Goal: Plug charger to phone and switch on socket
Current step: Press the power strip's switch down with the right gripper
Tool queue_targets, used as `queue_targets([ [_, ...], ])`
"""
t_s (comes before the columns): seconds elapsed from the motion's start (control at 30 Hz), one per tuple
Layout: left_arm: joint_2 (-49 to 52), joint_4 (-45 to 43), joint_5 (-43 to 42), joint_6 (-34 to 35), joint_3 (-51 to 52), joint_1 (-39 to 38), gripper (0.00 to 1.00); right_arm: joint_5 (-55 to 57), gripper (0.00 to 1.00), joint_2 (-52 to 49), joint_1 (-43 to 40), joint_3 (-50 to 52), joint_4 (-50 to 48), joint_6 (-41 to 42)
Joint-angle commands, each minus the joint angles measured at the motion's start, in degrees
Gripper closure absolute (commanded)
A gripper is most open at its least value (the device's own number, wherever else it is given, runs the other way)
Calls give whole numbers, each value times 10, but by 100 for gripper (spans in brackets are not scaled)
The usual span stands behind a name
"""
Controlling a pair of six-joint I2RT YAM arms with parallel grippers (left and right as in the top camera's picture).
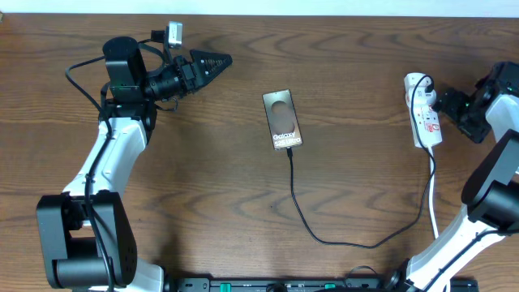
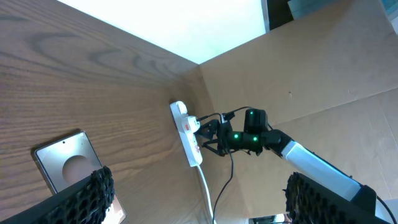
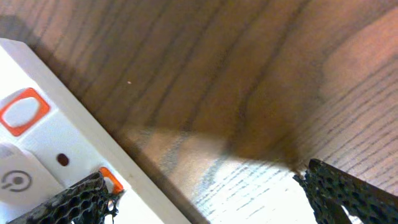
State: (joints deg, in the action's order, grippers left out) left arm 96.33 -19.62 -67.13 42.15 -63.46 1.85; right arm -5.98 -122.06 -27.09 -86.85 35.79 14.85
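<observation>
At mid-table the phone (image 1: 282, 119) lies flat, lettering up. The charger (image 1: 292, 182) meets its near short edge; whether the tip is seated I cannot tell. The cable loops right toward the socket (image 1: 423, 109) at the right edge. My right claw (image 3: 205, 180) stands wide, just beside the socket, holding nothing. My left claw (image 1: 220, 59) stands wide and empty, well apart from the phone.

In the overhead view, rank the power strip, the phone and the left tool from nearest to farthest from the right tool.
From the right tool:
1. Power strip, right beside it on the right side.
2. Phone, in the middle.
3. Left tool, far over on the left.
</observation>
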Motion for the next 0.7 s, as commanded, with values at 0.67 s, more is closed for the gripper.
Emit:
queue_targets([
  [0.67, -6, -2, 0, -2, -5, 2, 11, -41, 1, -13, 28, 33, 1, -26],
])
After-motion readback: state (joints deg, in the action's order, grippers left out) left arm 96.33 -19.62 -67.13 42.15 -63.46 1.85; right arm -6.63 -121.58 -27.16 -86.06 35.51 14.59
